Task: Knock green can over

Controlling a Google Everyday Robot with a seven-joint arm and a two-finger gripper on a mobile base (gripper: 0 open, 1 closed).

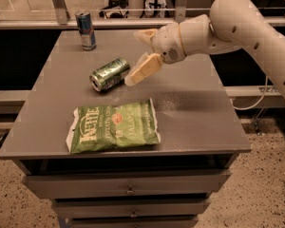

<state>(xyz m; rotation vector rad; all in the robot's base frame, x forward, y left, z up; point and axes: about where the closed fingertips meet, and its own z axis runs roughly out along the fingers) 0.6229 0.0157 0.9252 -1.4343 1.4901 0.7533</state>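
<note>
The green can [109,74] lies on its side on the grey table top [194,103], its silver top facing the front left. My gripper [139,53] is just right of the can, above the table. Its two cream fingers are spread apart and hold nothing. The lower finger [141,70] reaches close to the can's right end; I cannot tell whether it touches.
A slim blue-and-silver can [86,30] stands upright at the table's back left. A flat green chip bag [113,126] lies near the front edge. Drawers sit under the table top. A rail runs behind the table.
</note>
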